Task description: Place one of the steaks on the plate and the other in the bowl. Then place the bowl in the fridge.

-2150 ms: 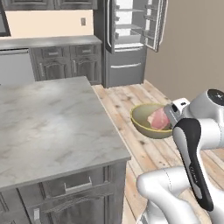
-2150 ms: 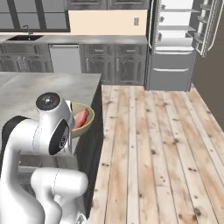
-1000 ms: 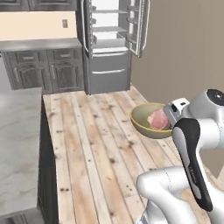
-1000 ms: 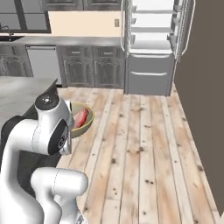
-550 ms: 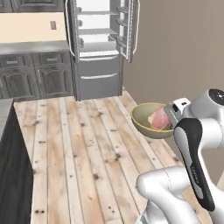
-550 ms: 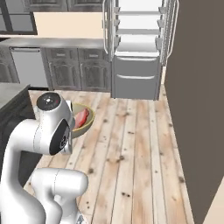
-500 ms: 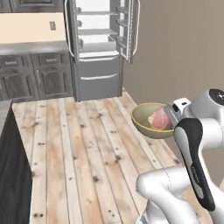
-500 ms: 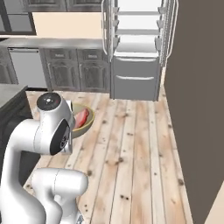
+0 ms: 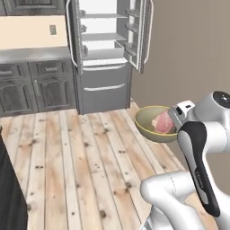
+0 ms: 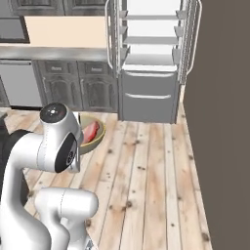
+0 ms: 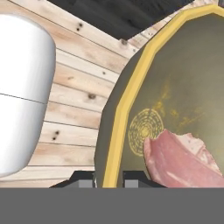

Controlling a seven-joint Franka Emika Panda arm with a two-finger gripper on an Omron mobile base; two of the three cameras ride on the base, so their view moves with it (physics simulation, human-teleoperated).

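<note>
End effector (image 11: 108,178) pinches the shallow olive-yellow bowl (image 9: 150,122) by its thin rim — rigid, slick; pink steak (image 9: 164,122) may slide.

Even, flat rendered light, sharp throughout, soft shadows, no glare or blur.

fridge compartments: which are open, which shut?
On the fridge, both upper doors are swung open, showing white shelves. The two lower drawers sit flush and shut.
</note>
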